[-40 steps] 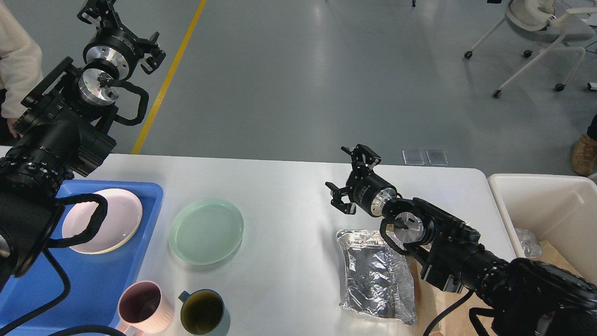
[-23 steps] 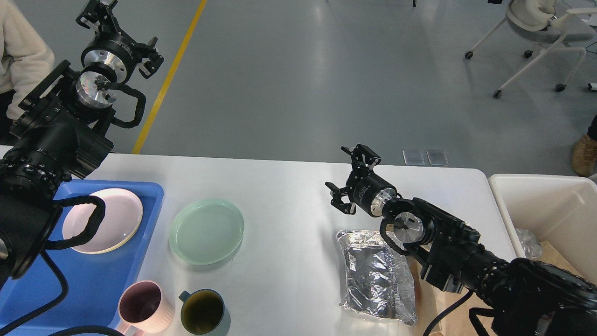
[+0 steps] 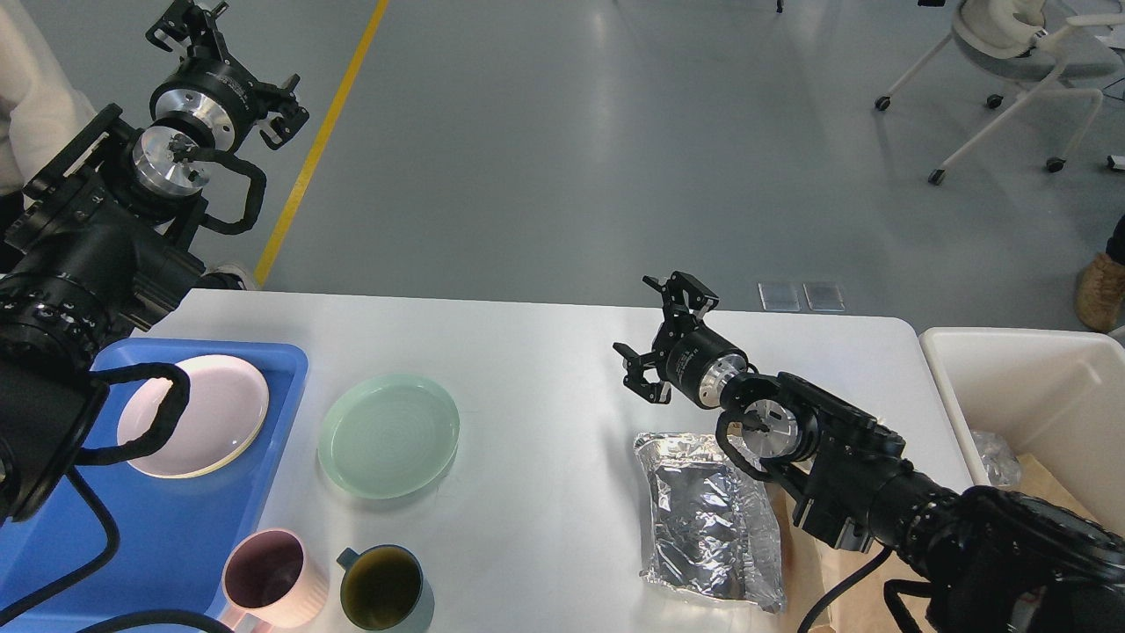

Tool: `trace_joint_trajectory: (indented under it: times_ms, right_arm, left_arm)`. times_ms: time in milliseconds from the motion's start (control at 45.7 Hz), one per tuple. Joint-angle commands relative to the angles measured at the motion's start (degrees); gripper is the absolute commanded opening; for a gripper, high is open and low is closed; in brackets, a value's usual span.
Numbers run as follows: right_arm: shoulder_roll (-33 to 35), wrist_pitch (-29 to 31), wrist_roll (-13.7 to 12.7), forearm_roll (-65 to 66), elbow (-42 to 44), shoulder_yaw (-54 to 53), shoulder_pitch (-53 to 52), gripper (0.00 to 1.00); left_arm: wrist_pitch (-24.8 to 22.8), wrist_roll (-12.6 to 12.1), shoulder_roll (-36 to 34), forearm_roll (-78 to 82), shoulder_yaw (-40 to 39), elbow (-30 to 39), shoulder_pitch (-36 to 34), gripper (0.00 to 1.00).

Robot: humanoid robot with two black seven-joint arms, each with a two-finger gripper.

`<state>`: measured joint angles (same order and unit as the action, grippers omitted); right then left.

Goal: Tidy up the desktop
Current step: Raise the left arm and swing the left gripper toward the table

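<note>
The wide white rounded-corner desktop (image 3: 545,369) fills the lower view. Above it, the right gripper (image 3: 661,338) spreads wide, empty, just beyond the crinkled silver foil bag (image 3: 707,519). The left gripper (image 3: 224,57) is splayed open beyond the desktop's far-left corner.

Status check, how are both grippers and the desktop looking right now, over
Left gripper raised, open, empty. Right gripper open above desktop, empty. Green plate, two mugs, foil bag not yet cleared. Nothing blocking.
</note>
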<state>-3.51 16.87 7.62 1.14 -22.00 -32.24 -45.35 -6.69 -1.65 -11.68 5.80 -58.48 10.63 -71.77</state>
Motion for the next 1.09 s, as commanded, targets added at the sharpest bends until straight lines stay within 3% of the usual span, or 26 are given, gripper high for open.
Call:
trace_joint_trajectory:
  times_ms: [0, 482, 591, 722, 1073]
  right_arm:
    - [0.0, 0.0, -0.1, 0.0, 0.0, 0.0, 0.0, 1.00]
    - [0.0, 0.0, -0.1, 0.0, 0.0, 0.0, 0.0, 1.00]
    - [0.0, 0.0, -0.1, 0.0, -0.1, 0.0, 0.0, 1.00]
    - [0.0, 0.0, -0.1, 0.0, 0.0, 0.0, 0.0, 1.00]
    - [0.0, 0.0, 0.0, 0.0, -0.1, 0.0, 0.0, 1.00]
  left_arm:
    - [-0.3, 0.0, 0.0, 0.2, 0.1, 0.0, -0.4, 0.97]
    - [0.0, 1.3, -1.6, 3.2, 1.4, 0.4, -2.4, 0.97]
    - [-0.3, 2.3, -3.5, 7.4, 7.7, 0.4, -2.5, 0.97]
    - [-0.3, 5.2, -5.4, 8.4, 16.3, 0.4, -2.6, 0.97]
    - [-0.4, 5.4, -5.1, 8.8, 38.9, 0.4, -4.6, 0.97]
